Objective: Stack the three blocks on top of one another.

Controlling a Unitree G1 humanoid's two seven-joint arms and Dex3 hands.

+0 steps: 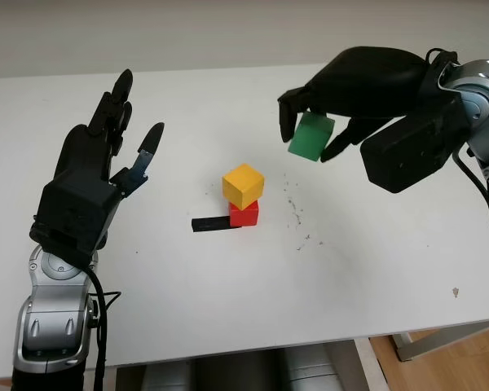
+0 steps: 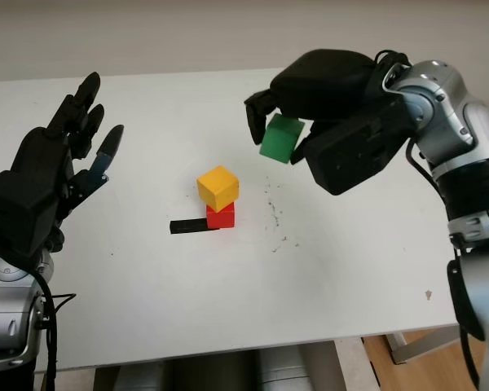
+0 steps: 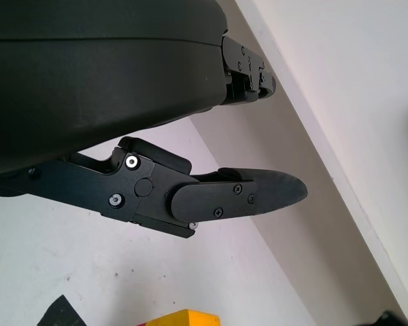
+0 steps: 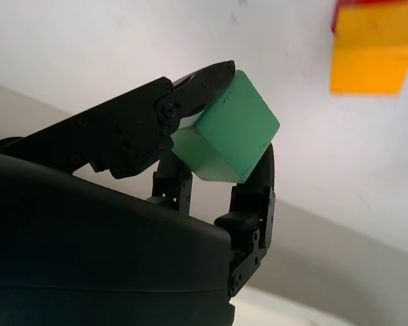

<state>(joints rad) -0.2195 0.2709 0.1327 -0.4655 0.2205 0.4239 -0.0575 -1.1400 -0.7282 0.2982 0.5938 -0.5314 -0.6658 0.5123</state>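
Right hand (image 1: 314,130) grips green block (image 1: 310,135) above table (image 1: 375,269), near mid-table yellow block (image 1: 243,182) on red block (image 1: 244,213); left hand (image 1: 98,163) open.

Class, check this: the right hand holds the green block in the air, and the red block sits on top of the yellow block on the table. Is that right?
Not quite. The yellow block sits on top of the red block, as the left eye view shows. The right hand does hold the green block in the air.

Right hand (image 1: 314,130) raised above the counter (image 1: 375,261) on a bent arm, fingers curled around the green block (image 1: 311,136) — held in the air, left hand (image 1: 106,147) open, lifted at the left — palm inward.
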